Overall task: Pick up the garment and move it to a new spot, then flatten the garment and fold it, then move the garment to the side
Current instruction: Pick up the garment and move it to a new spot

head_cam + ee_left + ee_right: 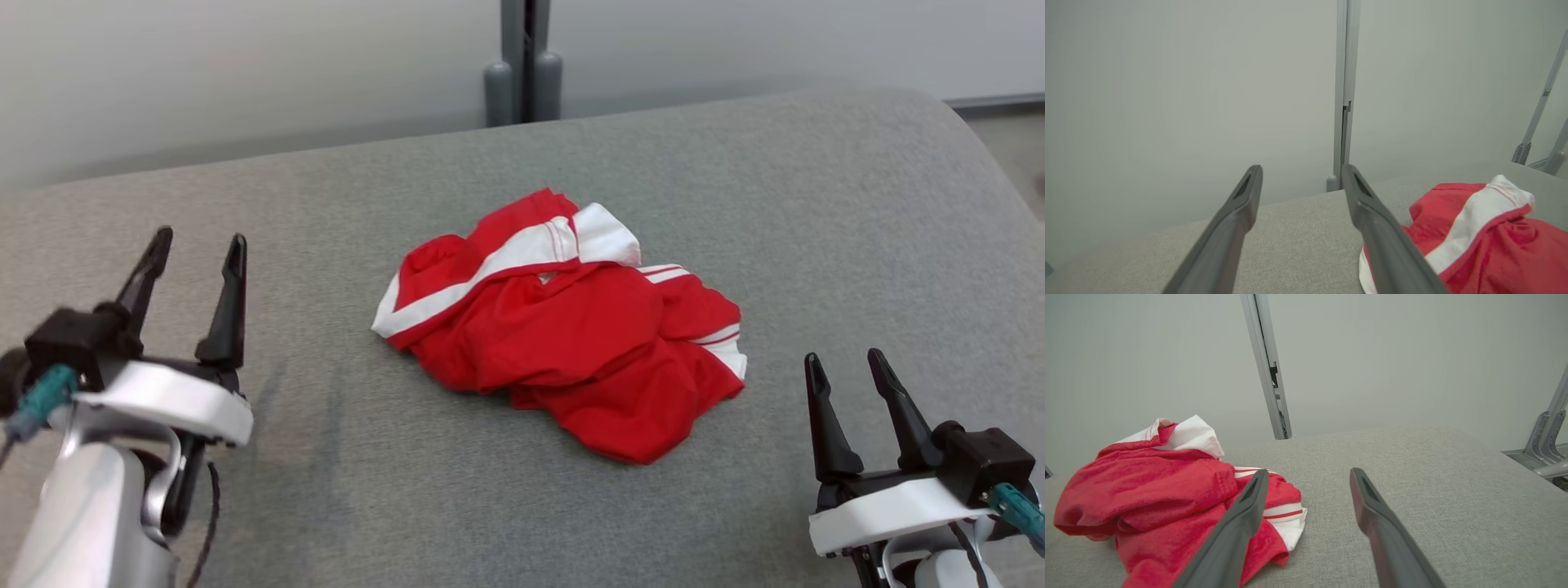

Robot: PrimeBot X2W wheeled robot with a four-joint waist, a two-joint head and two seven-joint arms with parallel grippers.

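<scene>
Here we are, and the garment point(563, 327) sits in a crumpled heap right in the middle of the grey padded surface point(816, 204). It is red with white bands and thin red stripes, bunched up and not spread at all. One white band runs along its edge towards 10 o'clock, and a white fold pokes up near 12 o'clock.

Off at 9 o'clock from the heap is the left gripper point(201, 237). Its jaws are spread wide with nothing between them, and its fingers point away towards the wall. It is well apart from the cloth. From its own wrist camera, the garment point(1486, 241) lies at 4 o'clock, partly behind the right-hand finger.

Over at 4 o'clock from the heap, the right gripper point(842, 357) is also gaping wide and holding nothing. It is closer than the other, near the garment's striped white corner but clear of it. Its wrist camera puts the garment point(1151, 486) at 9 o'clock, with one dark finger crossing in front of the red cloth.

Straight up at 12 o'clock, beyond the far edge of the surface, a grey post point(526, 57) stands against the pale wall point(245, 65). A metal frame point(1547, 433) shows at 3 o'clock in the right wrist camera.
</scene>
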